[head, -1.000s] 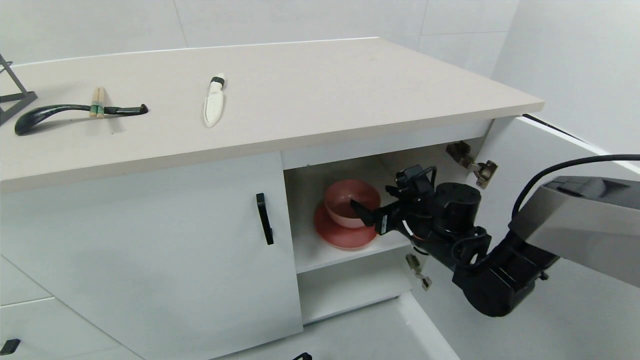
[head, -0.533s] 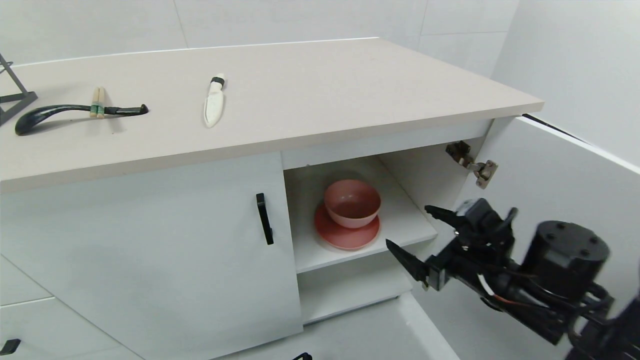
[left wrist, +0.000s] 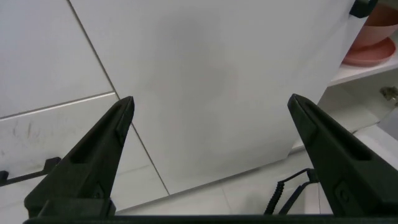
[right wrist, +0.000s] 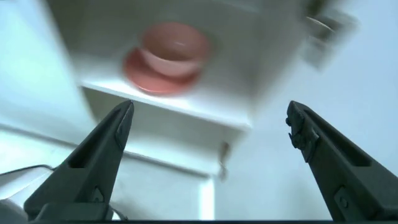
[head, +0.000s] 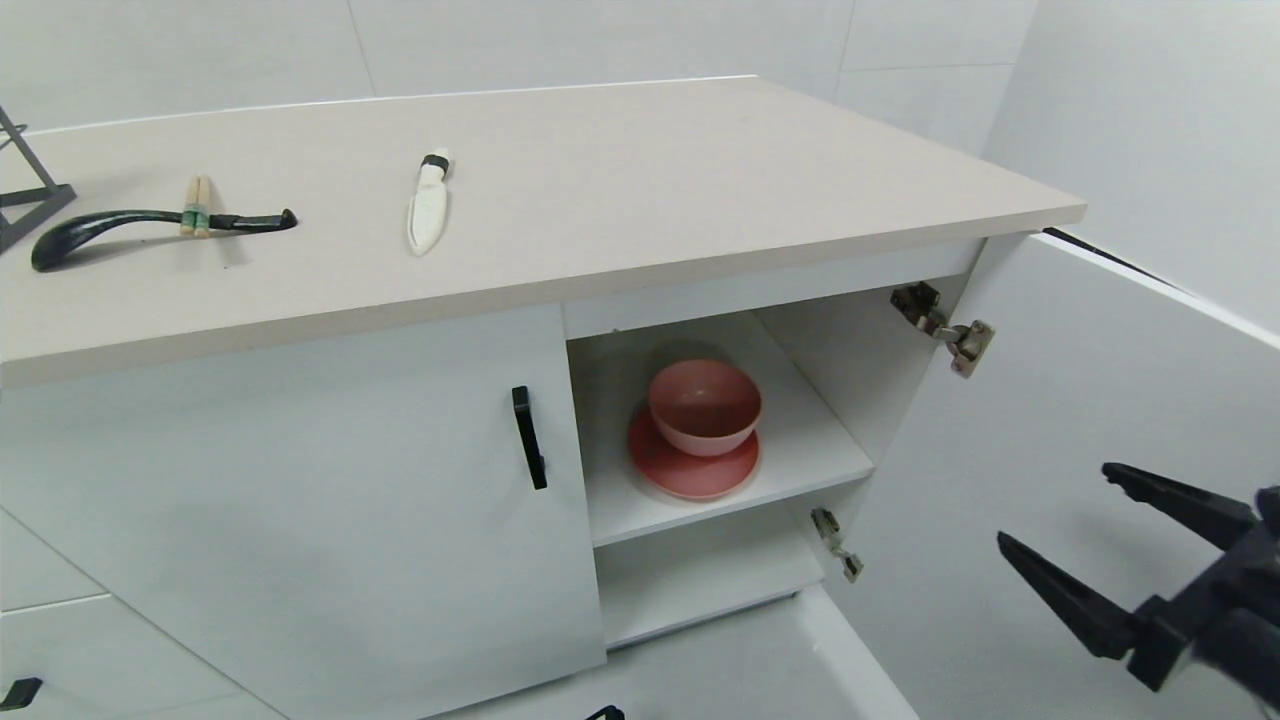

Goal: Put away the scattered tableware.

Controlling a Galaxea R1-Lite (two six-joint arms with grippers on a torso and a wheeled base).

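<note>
**A:** Where does the tableware stand?

**B:** The pink bowl [head: 704, 405] sits on the pink plate [head: 693, 472] on the cupboard's upper shelf [head: 805, 445]. Stacked like that, they take one spot and leave room beside them.

**A:** And on the desk [head: 650, 170]?

**B:** Three pieces lie towards its left end. There's a black ladle [head: 150, 222], a pair of chopsticks [head: 195, 204] lying across its handle, and a white knife [head: 429, 205] to the right, apart from both. I'd judge those are not yet put away.

**A:** The arms?

**B:** The right jaws are spread wide and carry nothing. They sit low in front of the open door [head: 1050, 400], well apart from the shelf. The left jaws are just as wide and empty, facing the shut door [left wrist: 217, 93].

**A:** Why is that door left open?

**B:** Probably so the remaining pieces can go in without another pull.
</note>
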